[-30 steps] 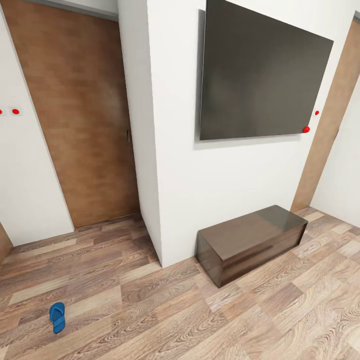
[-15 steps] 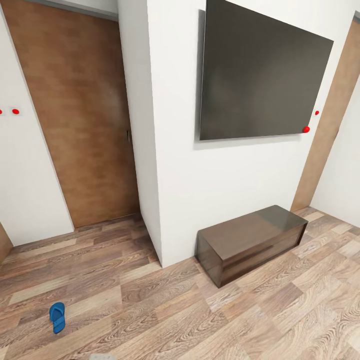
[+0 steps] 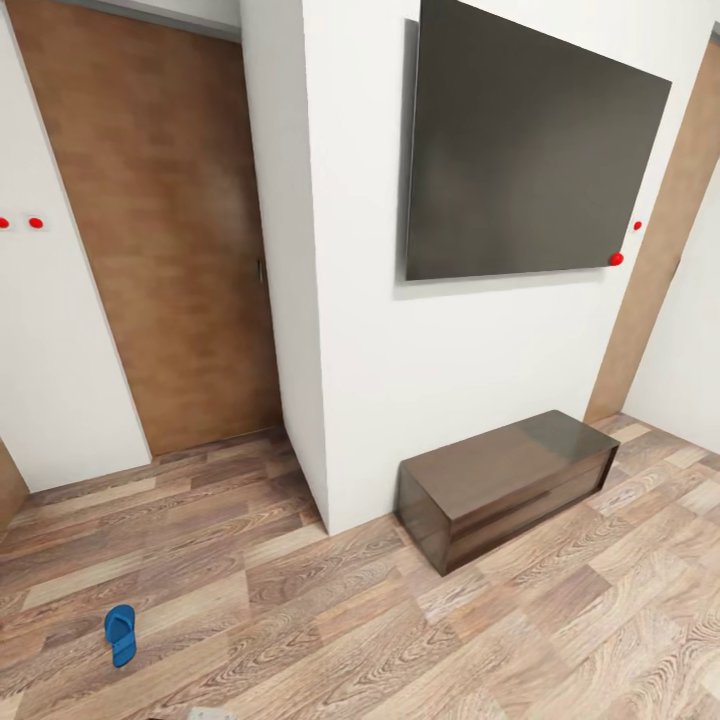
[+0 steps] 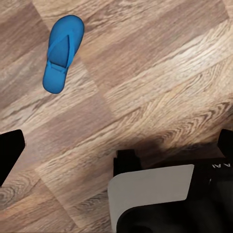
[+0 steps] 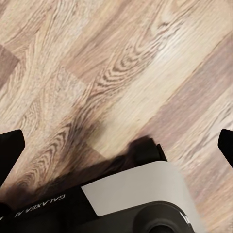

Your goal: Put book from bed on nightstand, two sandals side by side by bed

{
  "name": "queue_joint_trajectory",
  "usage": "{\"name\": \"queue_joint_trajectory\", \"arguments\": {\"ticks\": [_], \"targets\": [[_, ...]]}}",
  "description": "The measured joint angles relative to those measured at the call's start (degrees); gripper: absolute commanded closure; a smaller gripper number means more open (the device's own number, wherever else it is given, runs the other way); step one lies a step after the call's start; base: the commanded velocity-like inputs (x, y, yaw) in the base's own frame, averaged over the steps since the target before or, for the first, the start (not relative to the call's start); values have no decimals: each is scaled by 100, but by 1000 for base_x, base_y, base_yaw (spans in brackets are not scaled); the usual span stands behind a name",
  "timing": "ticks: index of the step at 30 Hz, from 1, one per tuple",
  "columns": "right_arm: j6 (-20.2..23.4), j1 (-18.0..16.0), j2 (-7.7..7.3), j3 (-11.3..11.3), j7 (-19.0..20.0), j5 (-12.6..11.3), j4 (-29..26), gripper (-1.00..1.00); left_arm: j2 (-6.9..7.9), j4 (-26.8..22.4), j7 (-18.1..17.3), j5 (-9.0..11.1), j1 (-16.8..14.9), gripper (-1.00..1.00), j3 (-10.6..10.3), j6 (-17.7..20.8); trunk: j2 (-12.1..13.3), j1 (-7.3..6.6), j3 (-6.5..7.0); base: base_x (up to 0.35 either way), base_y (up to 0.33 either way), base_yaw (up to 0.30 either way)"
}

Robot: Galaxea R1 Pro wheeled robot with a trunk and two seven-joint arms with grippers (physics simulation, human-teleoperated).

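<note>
White walls (image 3: 480, 370), wood floor (image 3: 350, 620), dark bench (image 3: 505, 485), television (image 3: 530, 150)

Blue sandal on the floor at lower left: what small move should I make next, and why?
Probably turn the base left toward the sandal and roll closer. It lies alone on the wood floor, well short of either arm, near the brown door. In the left wrist view it sits beyond the wide-spread, empty fingertips, so a grasp isn't set up yet.

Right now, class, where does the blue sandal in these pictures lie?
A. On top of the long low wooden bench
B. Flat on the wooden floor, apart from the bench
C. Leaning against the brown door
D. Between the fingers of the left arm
B: the blue sandal lies flat on the wooden floor, well away from the bench.
</note>
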Motion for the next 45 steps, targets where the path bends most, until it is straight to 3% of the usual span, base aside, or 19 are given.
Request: {"name": "queue_joint_trajectory", "arguments": {"ticks": [45], "targets": [[-167, 0, 9, 15, 36, 1, 123, -100, -9, -1, 2, 4, 0, -100, -18, 3, 0, 0, 0, 0, 188, 0]]}}
